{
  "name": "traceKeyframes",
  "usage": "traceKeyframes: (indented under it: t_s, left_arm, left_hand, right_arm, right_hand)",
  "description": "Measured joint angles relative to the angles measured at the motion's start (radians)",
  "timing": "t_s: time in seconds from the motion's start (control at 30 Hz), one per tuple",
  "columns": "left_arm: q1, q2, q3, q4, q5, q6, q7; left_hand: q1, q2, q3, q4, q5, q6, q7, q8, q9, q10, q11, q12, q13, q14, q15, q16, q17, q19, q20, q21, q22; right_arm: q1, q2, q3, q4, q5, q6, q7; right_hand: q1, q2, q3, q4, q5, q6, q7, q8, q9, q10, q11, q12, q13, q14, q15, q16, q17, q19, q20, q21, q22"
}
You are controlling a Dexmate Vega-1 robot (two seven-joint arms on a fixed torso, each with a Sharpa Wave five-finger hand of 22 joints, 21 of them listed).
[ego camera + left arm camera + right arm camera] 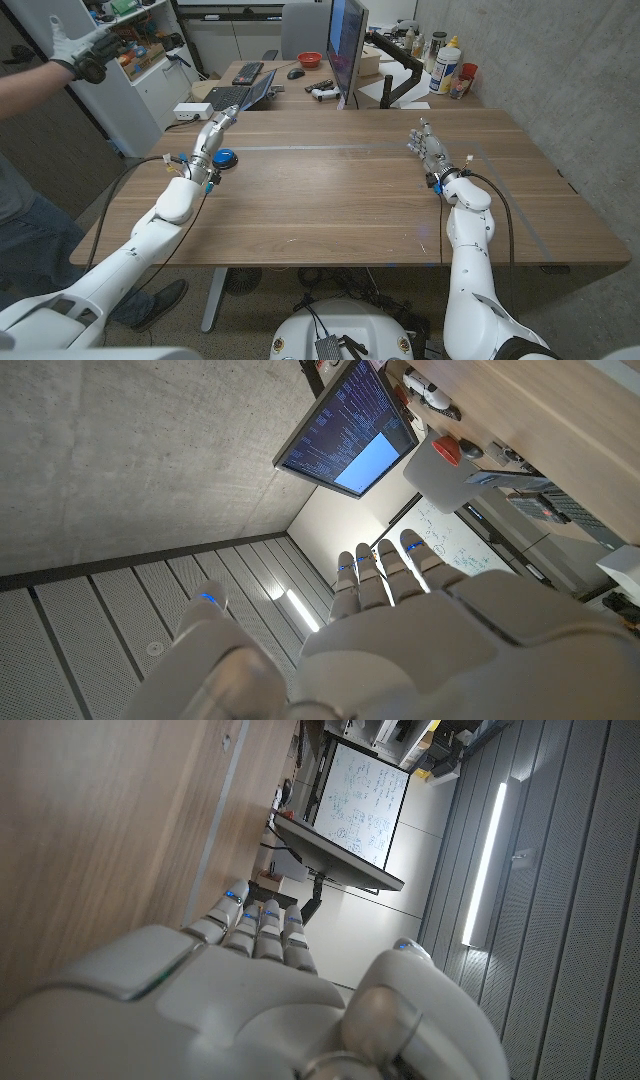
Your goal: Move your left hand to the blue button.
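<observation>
The blue button (224, 157) sits on the wooden table (340, 200) near its far left side. My left hand (215, 131) hangs high over the table, well above the button's height, fingers straight and pointing away, holding nothing. In the left wrist view the left hand (420, 630) has its fingers held together and stretched out, thumb apart. My right hand (429, 151) stands over the table's right side, far from the button, fingers straight and empty. The right wrist view shows the right hand (260, 980) with straight fingers beside the table surface.
A monitor (346, 45) on an arm stands past the table's far edge, with a laptop (240, 95), keyboard and red bowl (310, 59) on the desk behind. A person's gloved hand (85, 52) reaches in at the top left. Bottles (447, 65) stand at the far right.
</observation>
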Motion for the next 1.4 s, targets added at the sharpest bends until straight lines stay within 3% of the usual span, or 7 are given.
traceKeyframes:
  t_s: [0.4,1.2,1.4]
  left_arm:
    - [-0.010,0.041,-0.015,0.027,0.087,-0.056,0.050]
    - [-0.063,0.111,-0.020,0.096,0.265,-0.118,0.162]
    - [-0.094,0.132,0.002,0.127,0.390,-0.142,0.260]
  left_hand:
    - [0.011,-0.001,0.000,-0.008,0.008,0.012,-0.006,0.000,0.000,0.004,-0.004,0.000,0.005,0.000,0.000,0.000,0.000,0.008,0.026,-0.007,0.000]
    - [0.046,0.004,0.004,-0.026,0.015,0.023,-0.016,0.000,0.000,0.003,-0.025,0.000,0.005,0.015,-0.006,0.000,0.000,0.024,0.042,-0.018,0.000]
    - [0.059,0.006,0.007,-0.029,0.015,0.023,-0.016,0.000,0.000,-0.002,-0.030,0.000,0.005,0.015,-0.006,0.000,0.000,0.024,0.043,-0.022,0.000]
  right_arm:
    - [-0.014,-0.006,-0.017,-0.014,0.004,0.054,-0.030]
    - [-0.019,-0.023,-0.033,-0.021,0.008,0.065,-0.044]
    - [-0.019,-0.026,-0.034,-0.022,0.006,0.061,-0.044]
  right_hand:
    - [0.004,0.004,-0.001,-0.001,0.000,0.005,-0.002,0.002,0.000,0.005,0.005,0.000,0.000,0.005,-0.005,0.000,-0.002,0.000,0.000,-0.004,0.000]
    - [0.004,0.004,-0.007,-0.007,0.012,0.039,0.007,0.006,0.000,0.032,0.000,0.000,0.000,0.023,-0.013,0.000,-0.002,0.012,-0.002,-0.019,0.005]
    - [0.004,0.004,-0.007,-0.007,0.012,0.046,0.014,0.006,0.000,0.032,0.000,0.000,0.000,0.023,-0.013,0.000,-0.002,0.012,-0.002,-0.018,0.005]
